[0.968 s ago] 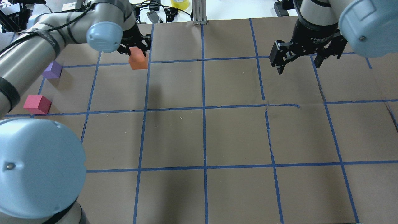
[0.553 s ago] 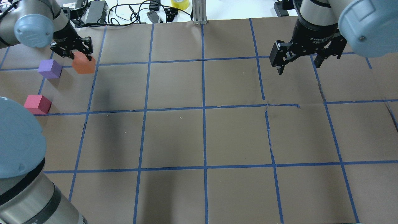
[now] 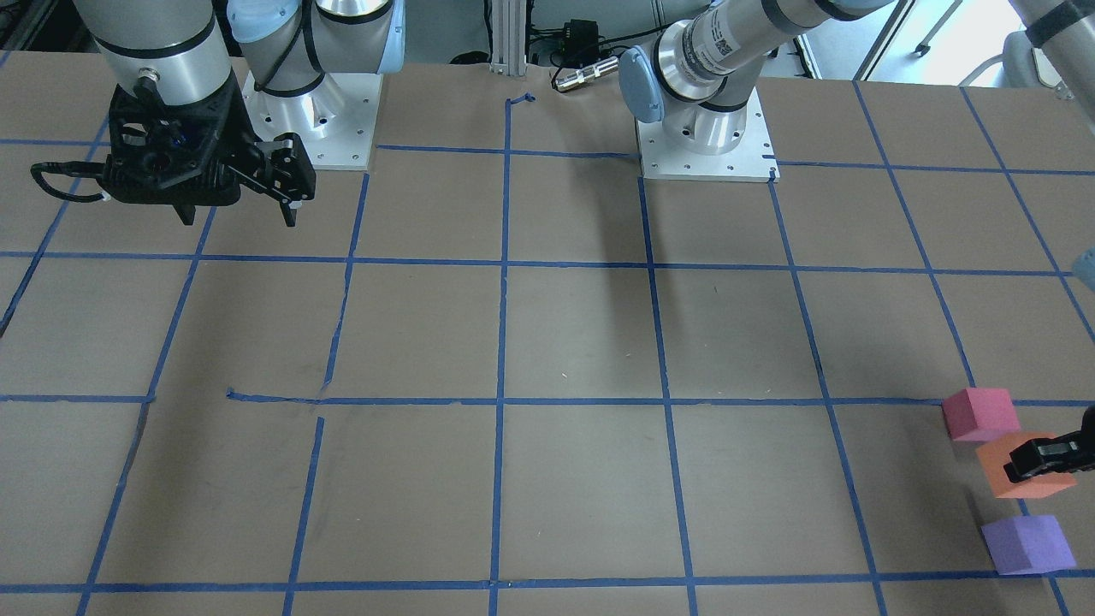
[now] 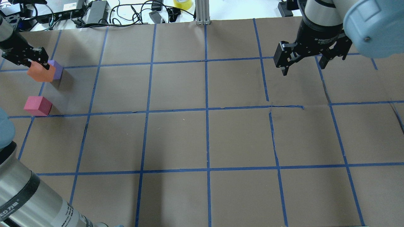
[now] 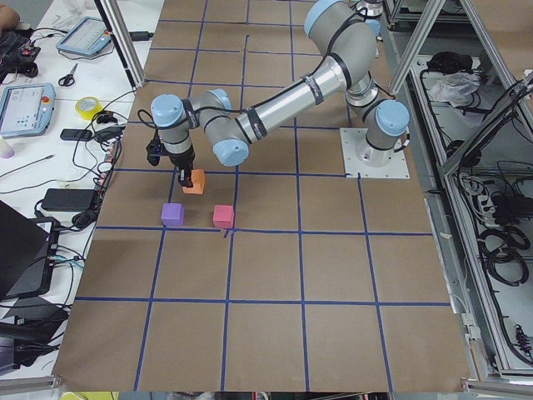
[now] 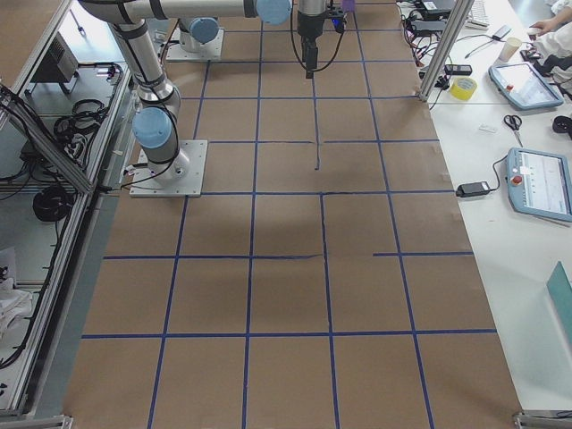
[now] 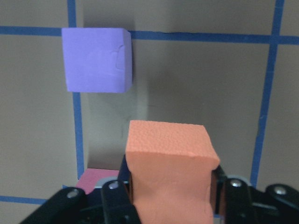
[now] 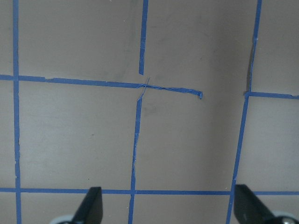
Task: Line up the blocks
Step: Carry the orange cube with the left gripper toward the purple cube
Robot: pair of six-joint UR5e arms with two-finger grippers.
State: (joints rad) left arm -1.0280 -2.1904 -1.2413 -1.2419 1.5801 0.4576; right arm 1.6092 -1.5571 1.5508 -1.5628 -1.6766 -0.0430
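Clamping the orange block (image 4: 39, 75), the left end effector (image 4: 38, 64) hangs between the purple block (image 4: 57, 69) and the pink block (image 4: 38, 105); the right end effector (image 4: 303, 67) gapes wide above the counter (image 4: 205, 138).

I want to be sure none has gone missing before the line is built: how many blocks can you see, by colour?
Orange block: 1
Pink block: 1
Purple block: 1
Total: 3
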